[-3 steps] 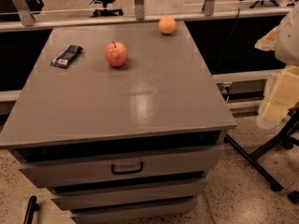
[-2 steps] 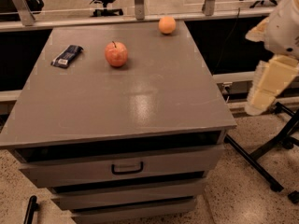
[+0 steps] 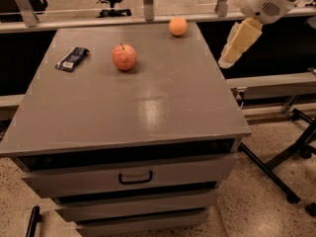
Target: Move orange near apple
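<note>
The orange (image 3: 178, 26) is small, round and plain, and sits at the far edge of the grey table top (image 3: 148, 107), right of the middle. The apple (image 3: 124, 57) is red-pink with a thin dark stem and stands to the left of the orange and nearer to me, apart from it. My gripper (image 3: 236, 46) hangs in the air past the table's right edge, to the right of the orange and a little nearer than it. It holds nothing that I can see.
A dark flat packet (image 3: 72, 59) lies at the table's left, left of the apple. Drawers with a handle (image 3: 135, 177) are below the top. A rail (image 3: 98, 21) runs behind the table. Black stand legs (image 3: 291, 181) spread over the floor at the right.
The arm has swung away from me and left, from beside the table's right side to level with the far right corner, closer to the orange. The fruits have not moved.
</note>
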`<state>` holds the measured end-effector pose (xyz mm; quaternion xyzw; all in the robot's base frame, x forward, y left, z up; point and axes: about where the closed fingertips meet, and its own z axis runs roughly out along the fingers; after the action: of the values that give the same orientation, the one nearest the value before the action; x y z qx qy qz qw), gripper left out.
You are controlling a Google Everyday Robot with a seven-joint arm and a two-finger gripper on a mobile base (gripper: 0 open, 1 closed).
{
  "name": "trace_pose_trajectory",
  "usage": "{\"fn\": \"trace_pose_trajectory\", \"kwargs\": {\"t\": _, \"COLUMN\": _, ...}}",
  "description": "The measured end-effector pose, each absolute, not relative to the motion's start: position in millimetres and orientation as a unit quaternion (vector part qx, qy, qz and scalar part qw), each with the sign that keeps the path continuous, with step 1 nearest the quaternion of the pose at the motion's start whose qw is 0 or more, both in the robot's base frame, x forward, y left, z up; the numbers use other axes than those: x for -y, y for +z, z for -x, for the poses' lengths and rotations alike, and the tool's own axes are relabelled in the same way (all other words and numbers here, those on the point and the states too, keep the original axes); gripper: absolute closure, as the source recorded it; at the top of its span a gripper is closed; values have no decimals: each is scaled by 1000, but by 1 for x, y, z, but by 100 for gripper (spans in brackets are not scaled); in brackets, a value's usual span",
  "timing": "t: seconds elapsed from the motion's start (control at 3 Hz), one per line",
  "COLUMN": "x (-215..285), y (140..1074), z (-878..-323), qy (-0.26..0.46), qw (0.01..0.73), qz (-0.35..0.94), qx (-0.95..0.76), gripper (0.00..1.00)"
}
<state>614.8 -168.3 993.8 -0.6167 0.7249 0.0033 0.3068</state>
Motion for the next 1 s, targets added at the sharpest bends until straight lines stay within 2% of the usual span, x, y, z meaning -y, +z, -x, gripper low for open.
{"fn": "trace_pose_trajectory", "kwargs": {"t": 0.33, "x": 160, "y": 988, "z": -681, "qy": 40, "qw": 365, "qz": 580, "qx": -727, "gripper": 0}}
{"fn": "trace_pose_trajectory", "kwargs": {"t": 1.0, "x": 122, "y": 951, "z": -825, "qy": 164, "qw": 522, "qz": 455, "qx": -703, "gripper": 0}}
